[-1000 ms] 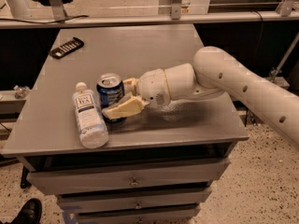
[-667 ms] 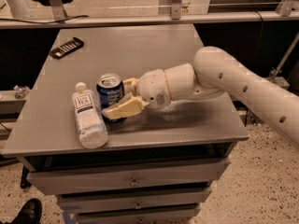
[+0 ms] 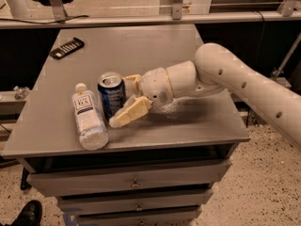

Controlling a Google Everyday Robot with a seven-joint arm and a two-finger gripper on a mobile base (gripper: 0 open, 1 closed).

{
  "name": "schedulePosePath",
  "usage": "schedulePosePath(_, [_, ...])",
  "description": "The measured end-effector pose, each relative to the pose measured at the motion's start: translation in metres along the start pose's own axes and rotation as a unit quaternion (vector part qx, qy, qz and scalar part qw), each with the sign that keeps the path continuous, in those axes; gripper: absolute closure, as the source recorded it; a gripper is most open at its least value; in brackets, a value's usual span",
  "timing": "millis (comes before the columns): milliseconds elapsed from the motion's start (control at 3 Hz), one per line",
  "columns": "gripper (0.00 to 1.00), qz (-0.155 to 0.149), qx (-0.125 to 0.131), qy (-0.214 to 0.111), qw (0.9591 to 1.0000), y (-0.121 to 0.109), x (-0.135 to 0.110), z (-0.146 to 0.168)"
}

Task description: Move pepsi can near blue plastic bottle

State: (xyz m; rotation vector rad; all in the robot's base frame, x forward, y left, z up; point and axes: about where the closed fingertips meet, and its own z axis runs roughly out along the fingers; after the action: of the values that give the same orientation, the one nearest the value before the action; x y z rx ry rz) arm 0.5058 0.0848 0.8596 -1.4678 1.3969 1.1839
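The gripper (image 3: 123,101), left of frame centre, has its fingers (image 3: 129,113) open beside the upright pepsi can (image 3: 111,95), which stands on the surface (image 3: 197,121) just right of the blue plastic bottle (image 3: 88,119), itself lying cap toward the frame's top.

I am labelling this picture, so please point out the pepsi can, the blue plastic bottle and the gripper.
pepsi can (image 3: 109,100), camera view, blue side wall.
blue plastic bottle (image 3: 84,109), camera view, white label.
gripper (image 3: 121,101), camera view, its front end beside the can.

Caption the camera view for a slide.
Pincer at the upright pepsi can, close beside the blue plastic bottle on the grey table.
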Motion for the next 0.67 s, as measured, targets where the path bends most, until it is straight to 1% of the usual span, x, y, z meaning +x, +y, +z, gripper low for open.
schedulePosePath(333, [0.00, -0.007, -0.061, 0.006, 0.9981, -0.004, -0.003, -0.008])
schedulePosePath(667, [0.00, -0.014, -0.085, 0.012, 0.9962, -0.009, -0.009, -0.033])
